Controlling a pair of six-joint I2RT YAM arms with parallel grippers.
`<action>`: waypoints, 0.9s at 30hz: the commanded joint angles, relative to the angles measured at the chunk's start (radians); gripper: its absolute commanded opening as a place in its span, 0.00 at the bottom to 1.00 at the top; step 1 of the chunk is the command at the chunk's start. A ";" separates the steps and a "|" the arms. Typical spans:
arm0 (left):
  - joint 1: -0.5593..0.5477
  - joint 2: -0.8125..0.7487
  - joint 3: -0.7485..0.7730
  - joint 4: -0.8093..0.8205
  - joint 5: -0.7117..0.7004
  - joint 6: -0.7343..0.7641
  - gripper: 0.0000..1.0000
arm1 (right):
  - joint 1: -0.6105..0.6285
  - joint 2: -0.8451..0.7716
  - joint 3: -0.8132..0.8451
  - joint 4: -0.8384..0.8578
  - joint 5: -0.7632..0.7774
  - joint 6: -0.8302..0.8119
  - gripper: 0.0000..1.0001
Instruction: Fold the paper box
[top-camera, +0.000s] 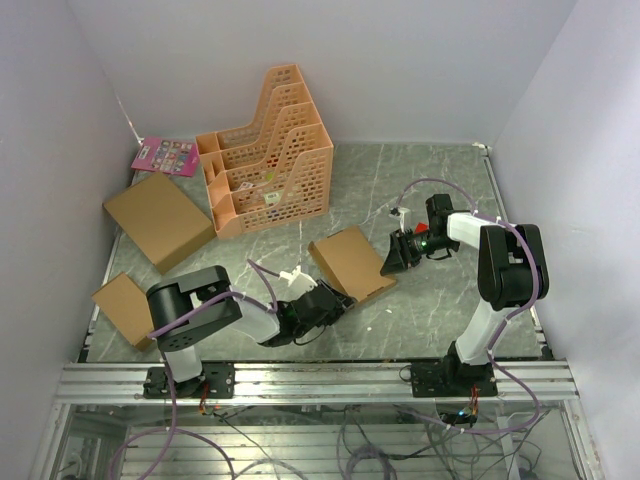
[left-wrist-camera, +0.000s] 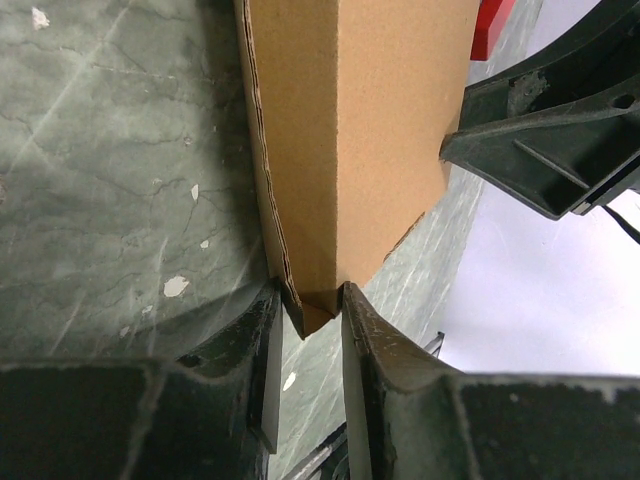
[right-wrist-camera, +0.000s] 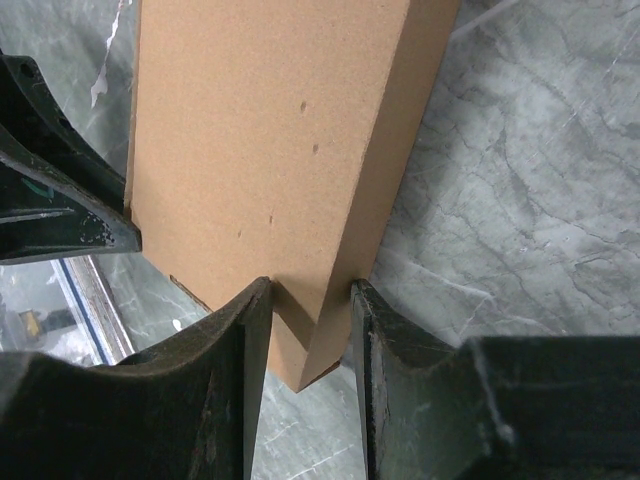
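The paper box (top-camera: 352, 258) is a shallow brown cardboard box, folded shut and held tilted between both arms at mid-table. My left gripper (top-camera: 335, 293) is shut on its near-left corner. In the left wrist view both fingers (left-wrist-camera: 360, 330) press the cardboard corner (left-wrist-camera: 370, 130), and the left gripper (left-wrist-camera: 310, 295) pinches it. My right gripper (top-camera: 393, 258) is part open around the opposite, right corner. The right wrist view has the right gripper (right-wrist-camera: 310, 290) part open across the thickness of the box (right-wrist-camera: 270, 130), with the left gripper's dark finger (right-wrist-camera: 50, 200) at the far edge.
An orange mesh file rack (top-camera: 270, 150) stands at the back. A larger flat cardboard box (top-camera: 158, 220) and a smaller one (top-camera: 122, 308) lie at the left, and a pink card (top-camera: 165, 155) lies in the back-left corner. White walls close three sides.
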 joint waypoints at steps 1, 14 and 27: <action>-0.005 0.033 0.041 -0.020 -0.002 0.022 0.28 | 0.016 0.024 -0.011 -0.014 0.069 -0.031 0.36; -0.005 -0.083 -0.074 0.038 0.115 0.347 0.53 | -0.010 -0.011 0.049 -0.038 0.055 -0.054 0.52; 0.237 -0.505 -0.062 -0.288 0.336 0.885 0.70 | -0.069 -0.235 0.080 -0.257 -0.107 -0.438 0.60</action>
